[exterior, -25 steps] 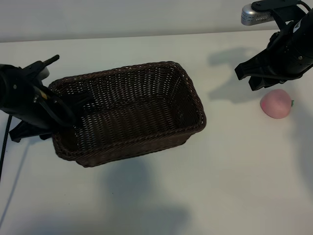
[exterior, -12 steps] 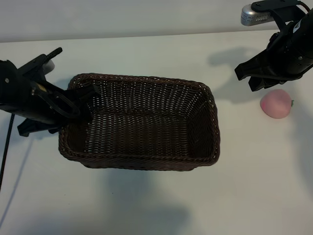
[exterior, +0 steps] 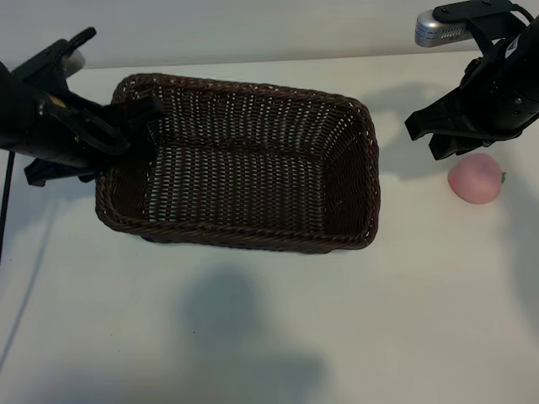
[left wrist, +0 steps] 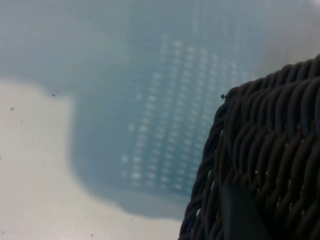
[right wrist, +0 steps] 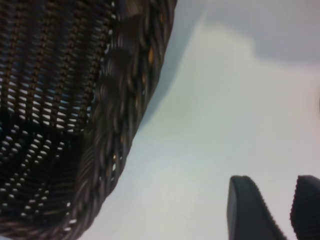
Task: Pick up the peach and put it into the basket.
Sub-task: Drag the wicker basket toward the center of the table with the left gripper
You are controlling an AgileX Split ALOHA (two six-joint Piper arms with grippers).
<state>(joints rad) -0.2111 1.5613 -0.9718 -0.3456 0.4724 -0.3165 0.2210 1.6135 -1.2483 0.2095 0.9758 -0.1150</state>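
Left gripper (exterior: 139, 118) is pinching the dark-brown woven wicker basket's (exterior: 253, 240) rim, moving it across the table; right gripper (exterior: 442, 135), empty and partly spread, is hovering beside the pale-pink peach (exterior: 476, 178).

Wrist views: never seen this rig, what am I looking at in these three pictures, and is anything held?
Two robot arms stand apart at a white table. The wide picture comes from a camera above, facing them. The other two come from cameras on each arm's wrist.

The left gripper grips the rim of the basket at its left end; the left wrist view shows that wicker up close, with its shadow on the table.

The right gripper hovers just beside the peach, holding nothing; its wrist view shows two dark fingertips slightly apart and the basket's edge. The peach lies on the table, outside the basket.
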